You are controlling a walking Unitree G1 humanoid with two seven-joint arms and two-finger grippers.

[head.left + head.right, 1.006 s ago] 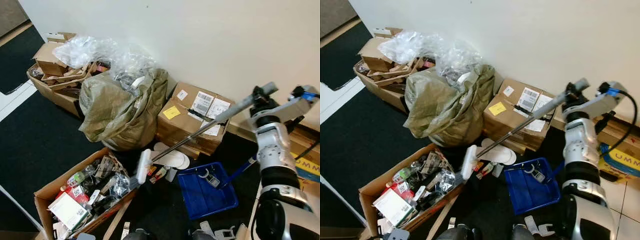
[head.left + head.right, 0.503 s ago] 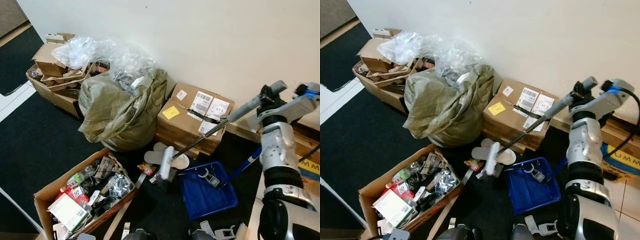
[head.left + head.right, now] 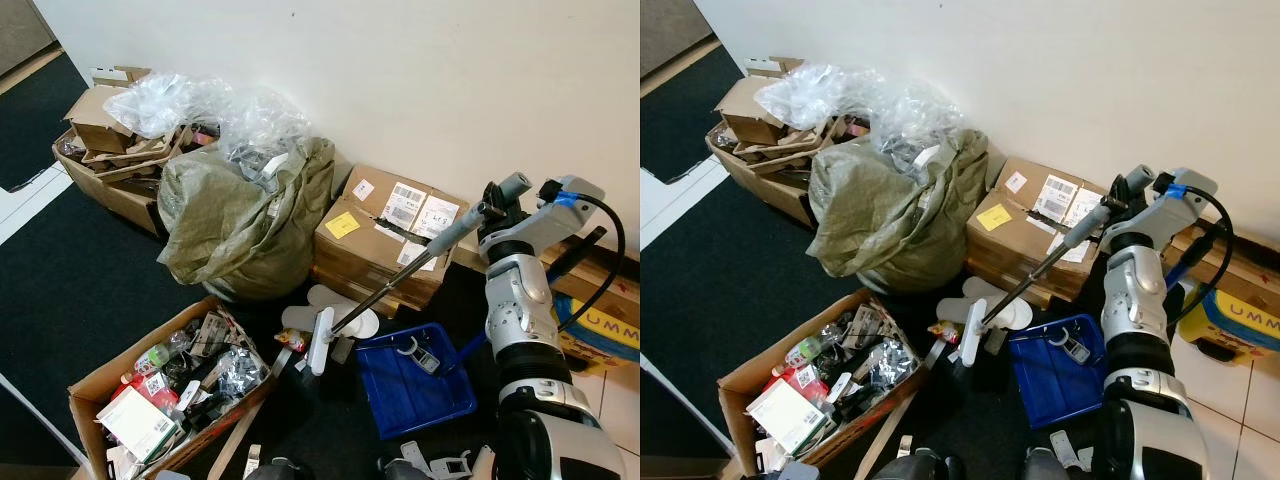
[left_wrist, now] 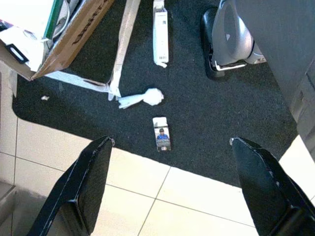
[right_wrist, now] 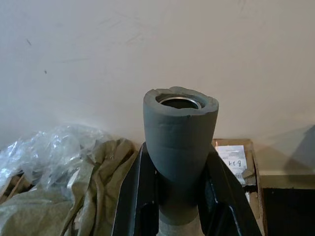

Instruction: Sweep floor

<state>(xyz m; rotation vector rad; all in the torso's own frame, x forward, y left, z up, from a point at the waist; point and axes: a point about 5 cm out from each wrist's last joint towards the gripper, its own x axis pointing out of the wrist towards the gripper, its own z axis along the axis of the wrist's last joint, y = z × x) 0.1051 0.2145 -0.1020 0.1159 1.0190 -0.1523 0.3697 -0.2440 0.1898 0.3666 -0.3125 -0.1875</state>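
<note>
The right arm is raised with its elbow bent, its pincer [image 5: 179,206] clamped on the grey foam grip of the broom [image 3: 400,272], whose head rests on the black carpet [image 3: 70,290] just beside the blue dustpan [image 3: 410,385]. The left pincer [image 4: 172,182] hangs with fingers apart above the carpet's edge. Open carpet lies to the left; boxes [image 3: 385,235] and an olive sack [image 3: 240,225] crowd the wall.

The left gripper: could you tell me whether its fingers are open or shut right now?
Open. The left gripper hangs over the floor, its two black fingers spread wide apart with nothing between them.
</note>
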